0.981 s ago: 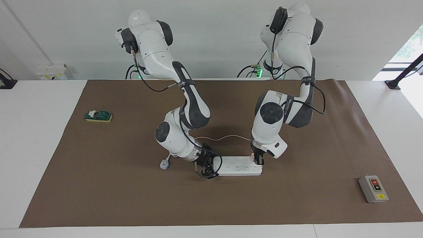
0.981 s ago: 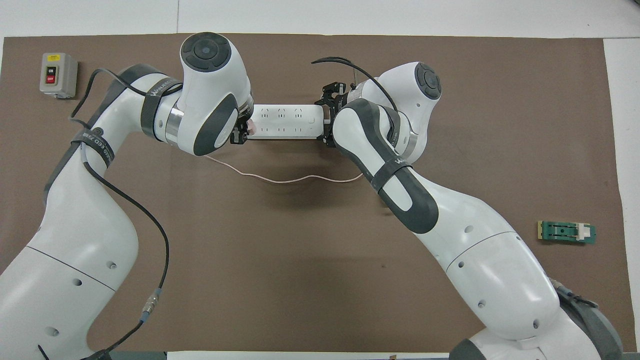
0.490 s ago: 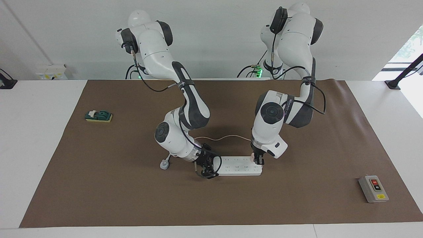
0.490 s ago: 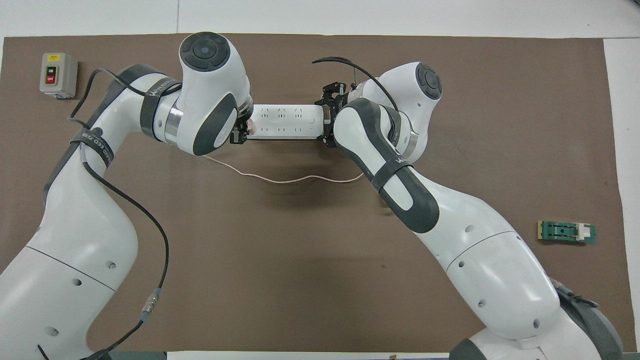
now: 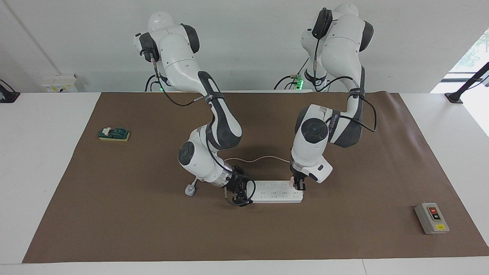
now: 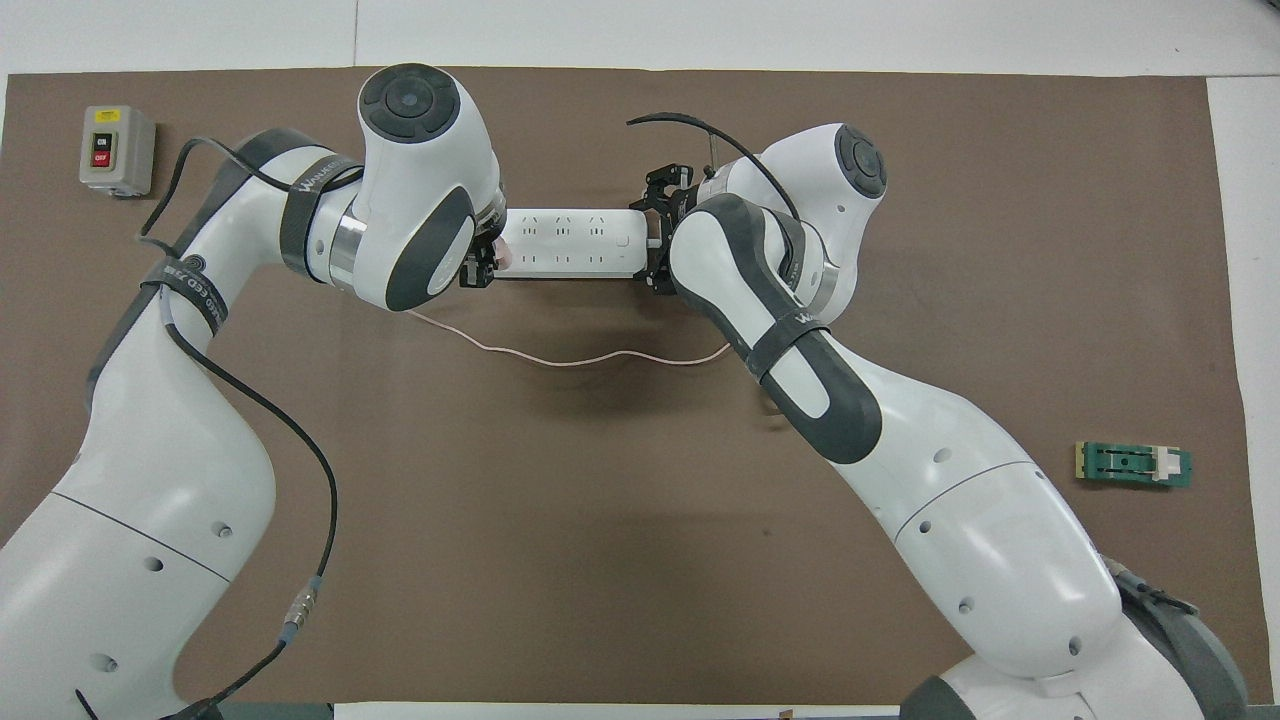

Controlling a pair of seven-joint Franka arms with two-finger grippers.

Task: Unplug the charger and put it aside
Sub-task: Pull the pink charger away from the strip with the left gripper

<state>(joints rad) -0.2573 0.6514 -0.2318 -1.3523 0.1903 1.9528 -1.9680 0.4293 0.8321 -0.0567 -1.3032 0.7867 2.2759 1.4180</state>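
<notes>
The brown mat carries the white power strip; the right gripper straddles its right-arm end, fingers unclear; the left gripper is clamped on the pink charger, plugged at the strip's other end

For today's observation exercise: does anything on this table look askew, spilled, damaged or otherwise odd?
Nothing stands out. The power strip lies flat, with the left gripper shut on the pink charger at one end and the right gripper at the other. The charger's cable trails loosely on the mat.
</notes>
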